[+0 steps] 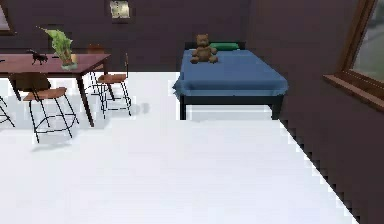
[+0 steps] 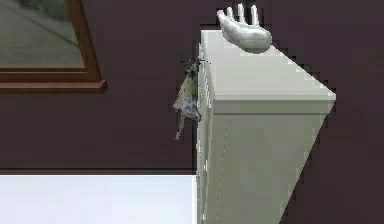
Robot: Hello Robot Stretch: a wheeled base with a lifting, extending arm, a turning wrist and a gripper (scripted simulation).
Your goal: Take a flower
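Observation:
A green leafy plant in a pale pot [image 1: 62, 46] stands on a dark red dining table [image 1: 80, 66] at the forward view's far left. Whether it bears a flower cannot be told. Beside it on the tabletop is a small dark figure [image 1: 38, 57].
Several wire-legged chairs [image 1: 50, 100] ring the table. A blue bed [image 1: 230, 78] with a teddy bear [image 1: 203, 48] stands against the back wall, and a window [image 1: 362, 50] is at right. In the arm side view a tall white cabinet [image 2: 260, 130] carries a white hand sculpture [image 2: 243, 28]. A grey mottled thing [image 2: 185, 95] hangs on its left side.

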